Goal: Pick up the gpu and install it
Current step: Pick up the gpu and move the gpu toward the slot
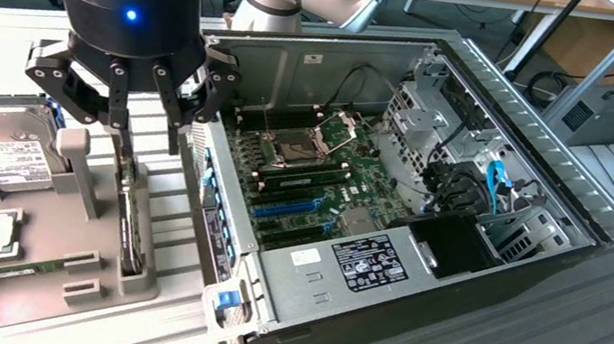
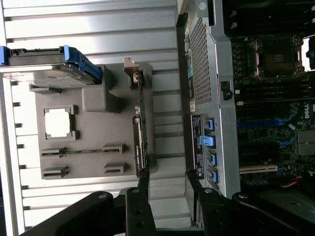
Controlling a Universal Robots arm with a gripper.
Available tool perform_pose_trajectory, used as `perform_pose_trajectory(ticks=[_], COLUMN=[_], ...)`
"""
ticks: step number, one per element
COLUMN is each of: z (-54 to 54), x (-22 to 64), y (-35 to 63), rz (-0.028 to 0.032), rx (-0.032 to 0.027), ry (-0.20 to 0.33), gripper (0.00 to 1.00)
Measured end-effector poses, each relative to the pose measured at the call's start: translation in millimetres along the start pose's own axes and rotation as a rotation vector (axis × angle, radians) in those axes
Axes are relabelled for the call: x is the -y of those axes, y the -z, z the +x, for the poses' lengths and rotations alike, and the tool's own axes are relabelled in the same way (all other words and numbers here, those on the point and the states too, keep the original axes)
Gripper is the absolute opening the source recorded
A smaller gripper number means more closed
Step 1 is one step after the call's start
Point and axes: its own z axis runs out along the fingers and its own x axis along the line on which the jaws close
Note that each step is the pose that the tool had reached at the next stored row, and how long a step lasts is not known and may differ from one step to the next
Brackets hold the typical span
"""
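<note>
your gripper (image 1: 147,137) hangs spread over the gpu (image 1: 129,218) (upright in its holder (image 1: 42,233)); in the exterior view the case (image 1: 297,70) sits at its 3 o'clock.

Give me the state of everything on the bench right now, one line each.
gripper: jaws open, empty, just above the gpu.
gpu: standing on edge in the grey holder, not installed.
computer case: on its side, side panel off, inside exposed.
hard drive: resting in the grey holder, label showing.
</note>
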Motion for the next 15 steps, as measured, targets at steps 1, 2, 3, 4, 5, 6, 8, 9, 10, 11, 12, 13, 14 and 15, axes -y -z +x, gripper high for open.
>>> perform_pose_trajectory(ticks=[1, 2, 3, 4, 5, 6, 8, 9, 10, 11, 12, 13, 14, 15], z=[0.1, 0.2, 0.3, 0.4, 0.5, 0.5, 0.7, 0.7, 0.8, 0.9, 0.9, 1.0, 1.0, 1.0], x=[0.0, 0.0, 0.0, 0.1, 0.1, 0.1, 0.1, 0.2, 0.2, 0.2, 0.2, 0.2, 0.2, 0.3], y=[-0.3, -0.6, -0.9, -1.4, -1.9, -2.3, -3.0, -3.4, -3.7, -4.1, -4.4, -4.7, -5.0, -5.3], rz=[0.0000, 0.0000, -0.0001, -0.0001, -0.0001, -0.0001, -0.0001, -0.0001, 0.0000, 0.0000, 0.0000, 0.0000, 0.0000, -0.0001], rx=[0.0000, 0.0000, 0.0001, 0.0000, 0.0001, 0.0000, 0.0001, 0.0001, 0.0000, 0.0000, 0.0000, 0.0000, 0.0000, 0.0000], ry=[0.000, 0.000, 0.000, 0.000, 0.000, 0.000, 0.000, 0.000, 0.000, 0.000, 0.000, 0.000, 0.000, 0.000], gripper=[0.42, 0.42, 0.42, 0.42, 0.42, 0.42, 0.42, 0.42, 0.42, 0.42, 0.42, 0.42, 0.42, 0.42])
